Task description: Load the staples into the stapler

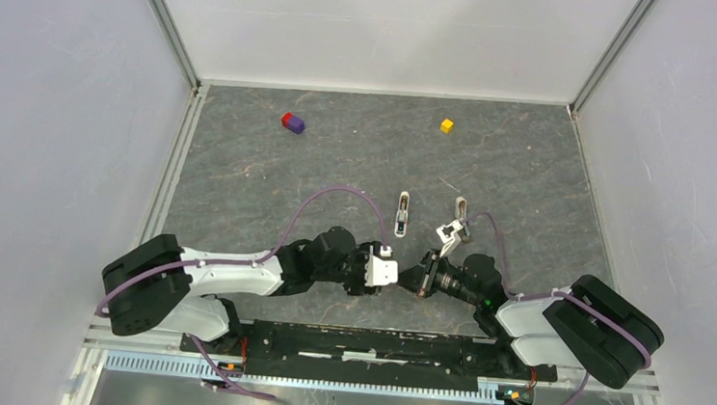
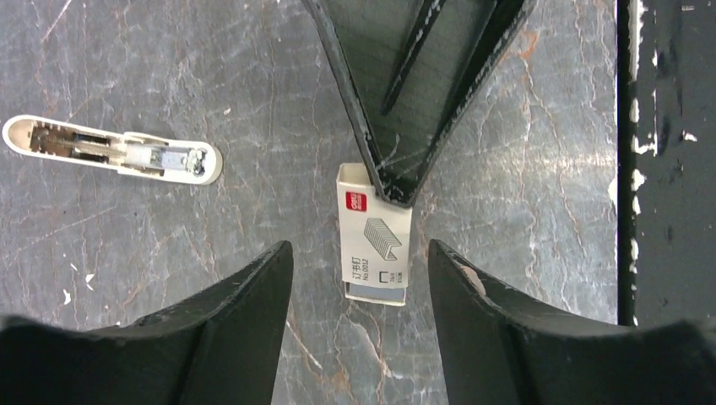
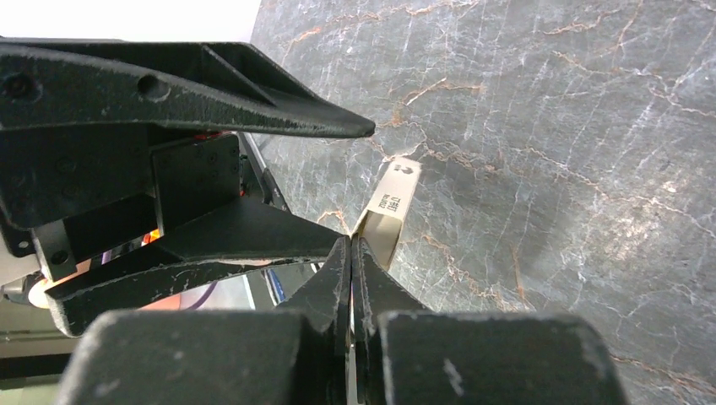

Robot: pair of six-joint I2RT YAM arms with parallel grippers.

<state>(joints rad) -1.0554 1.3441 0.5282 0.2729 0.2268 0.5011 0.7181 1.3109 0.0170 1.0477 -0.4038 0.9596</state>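
Between the spread fingers of the left gripper (image 2: 359, 253), seen against the grey marbled table (image 2: 127, 253), with the right gripper's tip at its far end: one small white staple box (image 2: 374, 245).

Box face: red patch at the top with a white mark, a drawing of a staple strip, then Chinese characters and a line starting "No."; the digits are too small to be sure of. The same print runs along the box side in the right wrist view (image 3: 393, 207).

Left gripper: wide, one finger on each side of the box, neither touching it.

Right gripper (image 2: 397, 190): fingers pressed together, with only a hairline between them in its own view (image 3: 350, 249). The tip is at the box's far end. Cannot tell whether it pinches a flap.

Staplers (image 2: 110, 152): two seen, white plastic, slim with rounded ends. One lies open side up, showing a grey metal channel and a small metal block. It is on the table to the left of the box, apart from it and from both grippers. From above (image 1: 402, 213) it sits just beyond the two gripper heads.

Far side of the table: one yellow cube (image 1: 447, 125), and a red-and-purple block (image 1: 292, 122), either one piece or two touching, cannot tell. They are well apart from each other.
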